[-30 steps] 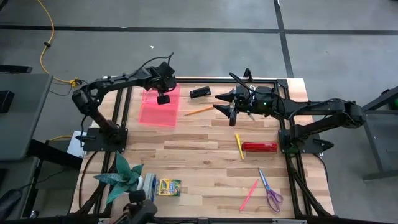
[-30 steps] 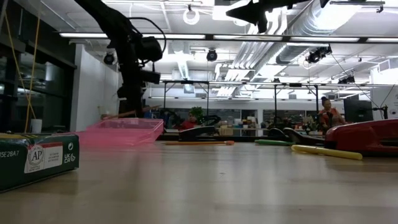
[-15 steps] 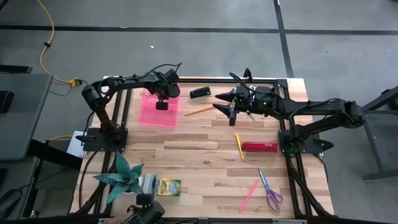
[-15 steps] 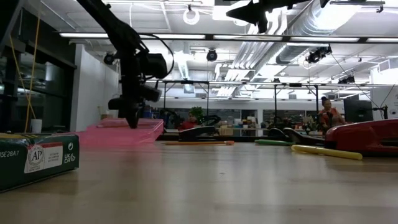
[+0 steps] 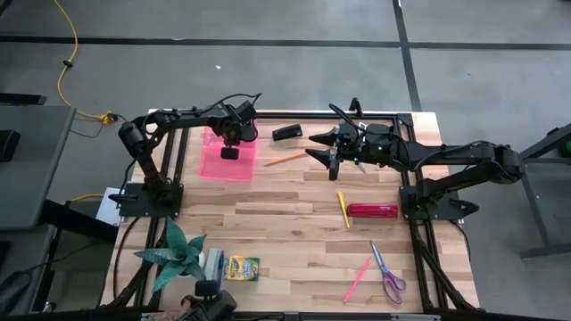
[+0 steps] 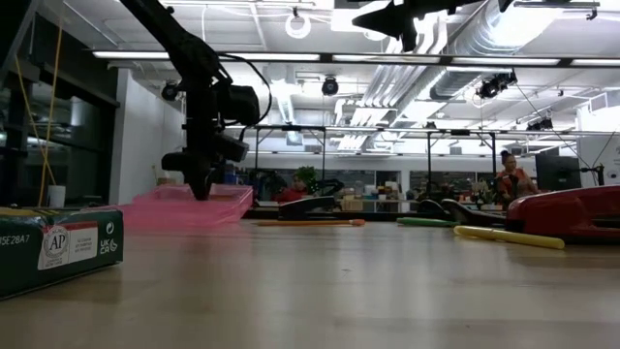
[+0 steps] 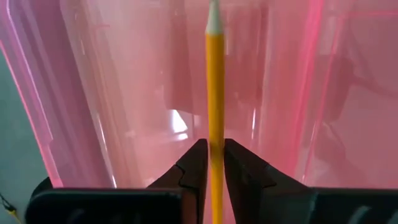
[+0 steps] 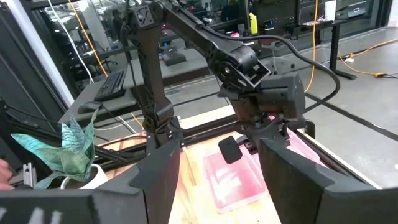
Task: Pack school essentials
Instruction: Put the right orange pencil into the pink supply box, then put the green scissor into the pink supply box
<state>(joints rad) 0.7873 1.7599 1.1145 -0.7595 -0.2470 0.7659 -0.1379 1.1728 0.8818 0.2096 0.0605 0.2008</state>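
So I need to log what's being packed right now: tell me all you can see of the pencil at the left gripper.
The pencil is thin, orange-yellow, with a pale tip at its far end. It runs straight out between the two dark fingers of the left gripper, which flank it closely on both sides. It sits low over the translucent pink plastic box. Whether it touches the box's floor cannot be told.

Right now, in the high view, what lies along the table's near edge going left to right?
Green leafy plant → small yellow-green crayon box → thin pink pencil → purple-handled scissors.
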